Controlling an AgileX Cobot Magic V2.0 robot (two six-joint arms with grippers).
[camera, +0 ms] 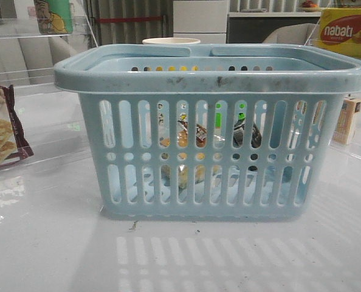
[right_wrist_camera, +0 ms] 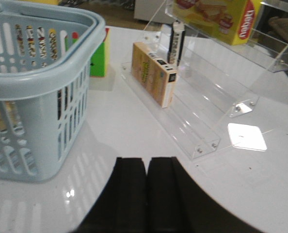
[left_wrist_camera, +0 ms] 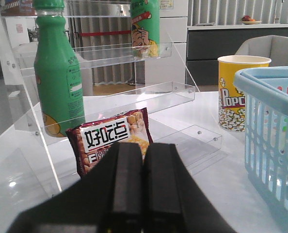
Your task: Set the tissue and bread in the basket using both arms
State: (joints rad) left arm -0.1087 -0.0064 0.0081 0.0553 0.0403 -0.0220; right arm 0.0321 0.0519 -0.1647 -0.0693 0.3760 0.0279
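Black fingers of the left tool (left_wrist_camera: 143, 187) fill the foreground of its wrist view, pressed flat together with nothing between them. Just past them stands a maroon cracker packet (left_wrist_camera: 113, 138), on the lowest tier of a clear acrylic shelf (left_wrist_camera: 134, 104) that carries a green bottle (left_wrist_camera: 57, 73). Further off is a yellow popcorn cup (left_wrist_camera: 239, 92), close beside the basket (left_wrist_camera: 275, 131).

Likewise the right tool (right_wrist_camera: 147, 194) is closed tight and holds nothing, hanging over bare counter near the basket's corner. Beyond it a second clear rack (right_wrist_camera: 202, 97) holds a tan box (right_wrist_camera: 153, 73) and, behind that, a dark upright carton (right_wrist_camera: 177, 42); a yellow wafer box (right_wrist_camera: 221, 17) sits on the upper tier. A green carton (right_wrist_camera: 98, 60) stands on the counter just behind the basket.

From the front, the light-blue basket (camera: 214, 76) sits upright in the middle of the counter, handles folded down on its scuffed rim. Through the slotted wall the bread (camera: 183, 173) shows as golden-brown patches low inside. The tissue (camera: 248, 135) appears as a dark lump to its right, also inside. Whether the two touch cannot be told through the slots.
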